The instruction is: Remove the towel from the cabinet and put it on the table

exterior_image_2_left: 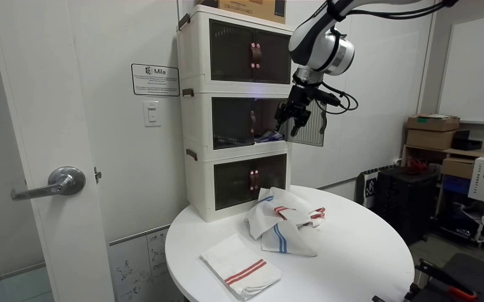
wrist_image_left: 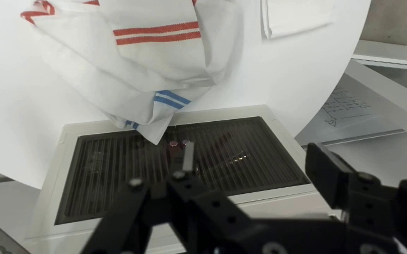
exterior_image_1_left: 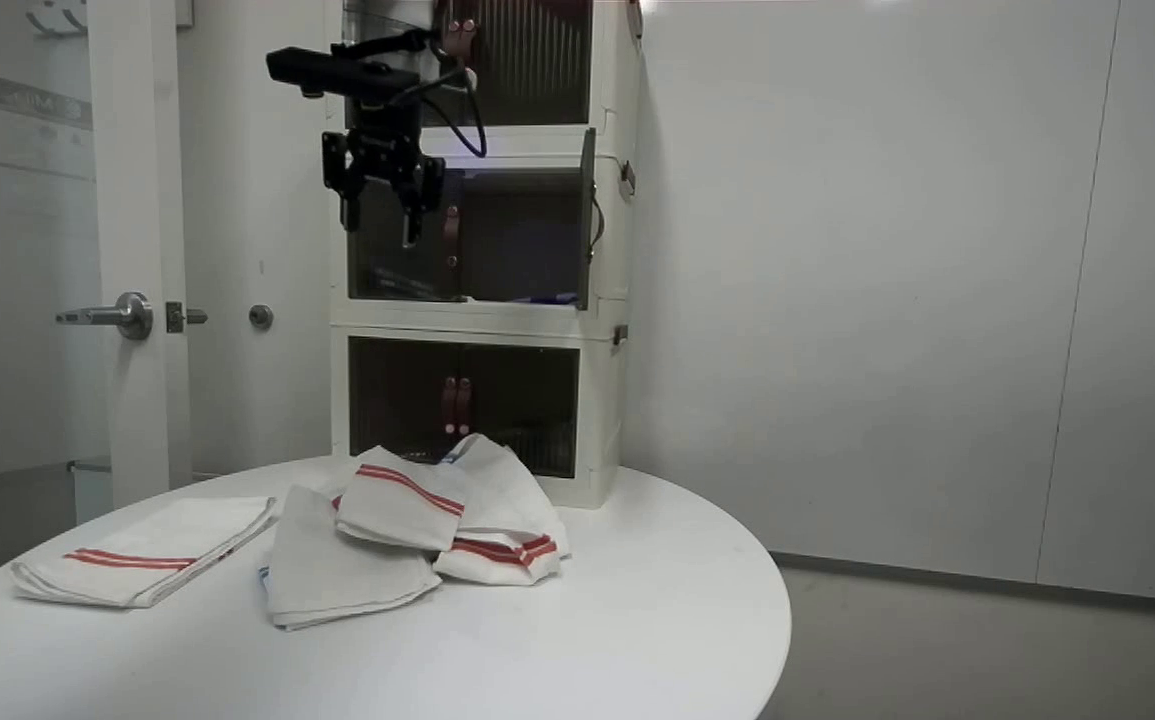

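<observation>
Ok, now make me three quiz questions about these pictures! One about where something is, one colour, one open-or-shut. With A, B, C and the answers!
1. Where does the folded white cloth towel lie?
A. On the floor
B. On the round white table
C. Atop the tall white cabinet

2. What colour are that towel's stripes?
A. Red
B. Green
C. Yellow

3. How is the robot's black two-fingered hand?
A. Shut on a towel
B. Shut and empty
C. Open and empty

Right letters:
1: B, both exterior views show it flat on the table.
2: A, two red stripes cross it in both exterior views.
3: C, the wrist view shows its fingers apart, nothing between them.
</observation>
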